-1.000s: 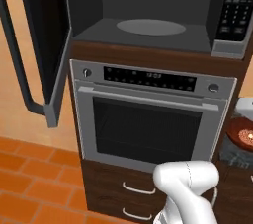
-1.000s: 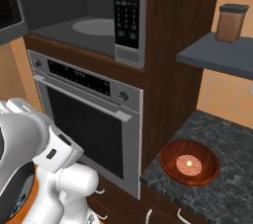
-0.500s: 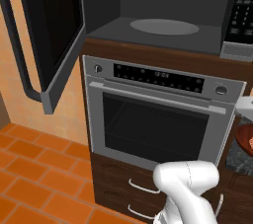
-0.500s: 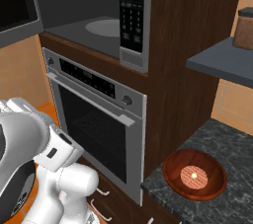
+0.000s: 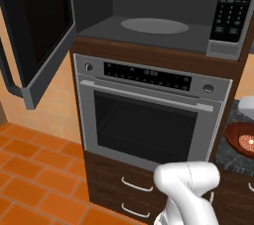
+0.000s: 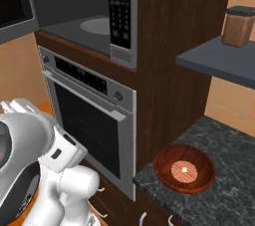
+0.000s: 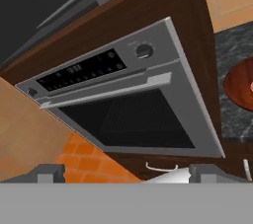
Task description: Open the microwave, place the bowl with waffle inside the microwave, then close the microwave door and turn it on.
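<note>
Microwave [image 5: 149, 16]: built into the dark wood cabinet column above the oven; its cavity is exposed, with the round grey turntable [image 5: 155, 25] lying flat on the cavity floor.
Microwave door [image 5: 37, 26]: swung wide to the left, its black window facing the cavity and its dark vertical handle [image 5: 7, 78] on the far outer side.
Keypad panel [image 5: 233, 8]: black, on the right side of the microwave front, just beside the cavity.
Bowl [image 6: 185, 168]: glossy reddish-brown, sitting upright on the dark speckled counter [image 6: 224, 190] to the right of the cabinet column, near the counter's front left corner and well below the microwave.
Waffle [image 6: 184, 171]: small orange-tan disc with a pale centre dot, lying in the middle of the bowl.
Oven [image 5: 149, 115]: steel-framed, directly under the microwave, door closed, horizontal bar handle across the top of its dark window, a knob at each end of the black display strip.
Drawers [image 5: 131, 194]: dark wood with curved pale pulls, below the oven.
Shelf [image 6: 216, 60]: grey, above the counter, with a brown canister [image 6: 238, 26] standing on it.
Floor [image 5: 30, 169]: orange tiles, left of the cabinet.
Gripper [image 7: 126, 176]: fingertips spread wide apart with nothing between them, in the hand view pointed toward the oven front, apart from bowl and microwave.
</note>
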